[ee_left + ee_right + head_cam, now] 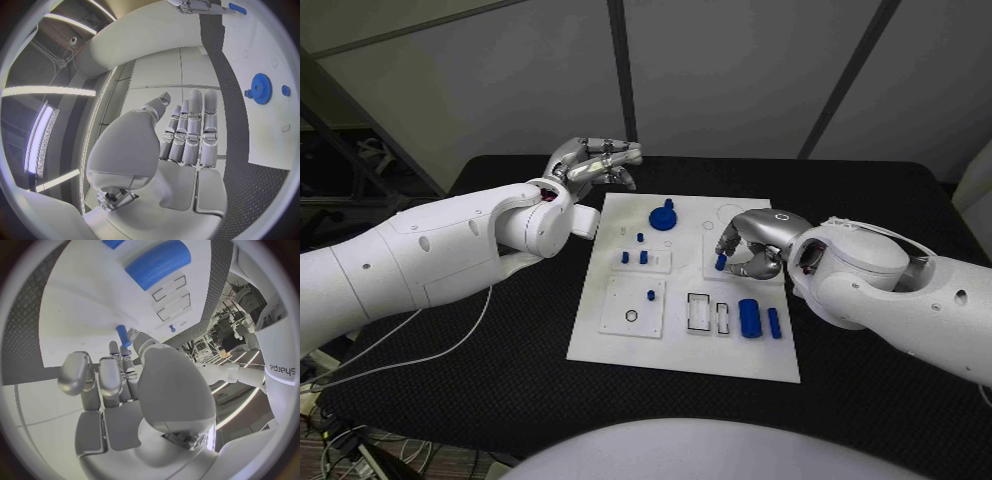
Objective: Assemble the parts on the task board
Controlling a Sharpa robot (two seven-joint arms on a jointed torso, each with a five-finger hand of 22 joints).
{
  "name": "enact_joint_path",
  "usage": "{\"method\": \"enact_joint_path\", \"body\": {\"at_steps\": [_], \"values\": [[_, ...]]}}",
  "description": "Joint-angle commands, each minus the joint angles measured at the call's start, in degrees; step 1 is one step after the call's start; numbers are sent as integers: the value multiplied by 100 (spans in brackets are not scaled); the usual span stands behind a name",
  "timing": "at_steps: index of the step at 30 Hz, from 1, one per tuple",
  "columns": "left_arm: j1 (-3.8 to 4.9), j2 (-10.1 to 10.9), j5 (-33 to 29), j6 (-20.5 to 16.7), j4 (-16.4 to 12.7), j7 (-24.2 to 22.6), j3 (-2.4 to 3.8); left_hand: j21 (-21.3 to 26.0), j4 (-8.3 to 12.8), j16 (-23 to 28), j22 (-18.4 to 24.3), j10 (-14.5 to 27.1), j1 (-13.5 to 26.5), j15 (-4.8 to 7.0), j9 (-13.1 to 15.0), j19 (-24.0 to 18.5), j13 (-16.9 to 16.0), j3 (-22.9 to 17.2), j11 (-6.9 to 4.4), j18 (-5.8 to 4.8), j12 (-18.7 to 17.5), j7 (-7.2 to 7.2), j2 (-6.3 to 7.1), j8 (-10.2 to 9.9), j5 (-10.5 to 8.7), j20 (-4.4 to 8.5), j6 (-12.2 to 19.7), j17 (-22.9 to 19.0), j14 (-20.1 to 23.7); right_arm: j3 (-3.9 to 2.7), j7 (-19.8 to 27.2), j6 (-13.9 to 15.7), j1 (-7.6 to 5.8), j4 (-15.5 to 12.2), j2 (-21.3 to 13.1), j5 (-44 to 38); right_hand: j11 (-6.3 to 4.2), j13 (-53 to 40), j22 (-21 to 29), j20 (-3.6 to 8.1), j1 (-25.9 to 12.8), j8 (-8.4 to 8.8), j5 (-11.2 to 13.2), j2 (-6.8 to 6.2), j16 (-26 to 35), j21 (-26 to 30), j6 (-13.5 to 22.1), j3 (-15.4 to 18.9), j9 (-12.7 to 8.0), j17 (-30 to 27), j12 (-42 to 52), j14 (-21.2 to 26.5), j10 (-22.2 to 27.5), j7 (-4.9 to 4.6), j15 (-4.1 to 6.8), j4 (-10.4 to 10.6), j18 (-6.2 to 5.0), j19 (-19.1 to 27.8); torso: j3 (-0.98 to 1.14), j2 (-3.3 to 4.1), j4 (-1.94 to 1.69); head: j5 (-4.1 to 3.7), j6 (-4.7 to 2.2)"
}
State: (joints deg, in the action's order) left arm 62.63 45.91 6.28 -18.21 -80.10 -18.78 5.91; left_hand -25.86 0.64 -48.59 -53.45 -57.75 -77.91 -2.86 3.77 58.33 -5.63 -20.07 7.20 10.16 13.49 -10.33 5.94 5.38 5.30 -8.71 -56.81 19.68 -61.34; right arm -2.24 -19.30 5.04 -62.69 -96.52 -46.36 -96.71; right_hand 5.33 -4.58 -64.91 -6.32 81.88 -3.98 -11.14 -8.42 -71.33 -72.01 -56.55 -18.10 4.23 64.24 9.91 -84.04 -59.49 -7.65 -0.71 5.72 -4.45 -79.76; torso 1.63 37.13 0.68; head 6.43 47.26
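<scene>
Clearly my right hand [750, 250] is the nearer one — it pinches a small blue peg [720, 262] upright over the task board [682, 355] — while my left hand [594, 160] hovers empty, fingers apart, beyond the board's far edge.

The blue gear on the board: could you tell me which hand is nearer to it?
Left, narrowly. The left hand hovers open beyond the board's far-left corner from the gear; the right hand pinches a small peg further right.
</scene>
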Motion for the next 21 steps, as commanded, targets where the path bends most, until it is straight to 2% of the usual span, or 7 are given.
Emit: {"method": "enact_joint_path", "body": {"at_steps": [1, 10, 21], "values": [[7, -2, -1, 70, -2, -12, 3, 39, -1, -4, 9, 28, -20, -17, -3, 11, 9, 37, 9, 17, 19, -11, -4, -37, 23, -1, 32, -5, 33, -3, -39, -159, -10, 25, 37, 23, -25, 11, -26, 48, 18, -47, -12, 81, 45, -18, -88, -53, 14, -25, 53, -125, -92, 7, 69, 11, -82, -25, 3, 3, 3, 2, 4], [7, -6, -1, 79, 1, -10, 3, 39, -1, -4, 9, 28, -20, -17, -3, 11, 9, 37, 9, 17, 19, -11, -4, -37, 23, -1, 32, -5, 33, 2, -10, -86, -10, 167, 159, 25, -93, 22, -89, 97, 45, -84, -12, 172, 54, -65, -253, -187, 32, -51, 102, -128, -377, -12, 124, 38, -69, -75, 5, 5, 1, -1, 24], [7, -2, -1, 88, 4, 0, 3, 39, -1, -4, 9, 28, -20, -17, -3, 11, 9, 37, 9, 17, 19, -11, -4, -37, 23, -1, 32, -5, 33, 7, -50, -19, -9, 262, 215, 14, -173, -9, -191, 164, 100, -170, -13, 237, -26, -141, -539, -310, 76, 28, 117, -162, -791, 23, 193, 11, -47, -138, 2, 0, 6, -1, 40]]}}
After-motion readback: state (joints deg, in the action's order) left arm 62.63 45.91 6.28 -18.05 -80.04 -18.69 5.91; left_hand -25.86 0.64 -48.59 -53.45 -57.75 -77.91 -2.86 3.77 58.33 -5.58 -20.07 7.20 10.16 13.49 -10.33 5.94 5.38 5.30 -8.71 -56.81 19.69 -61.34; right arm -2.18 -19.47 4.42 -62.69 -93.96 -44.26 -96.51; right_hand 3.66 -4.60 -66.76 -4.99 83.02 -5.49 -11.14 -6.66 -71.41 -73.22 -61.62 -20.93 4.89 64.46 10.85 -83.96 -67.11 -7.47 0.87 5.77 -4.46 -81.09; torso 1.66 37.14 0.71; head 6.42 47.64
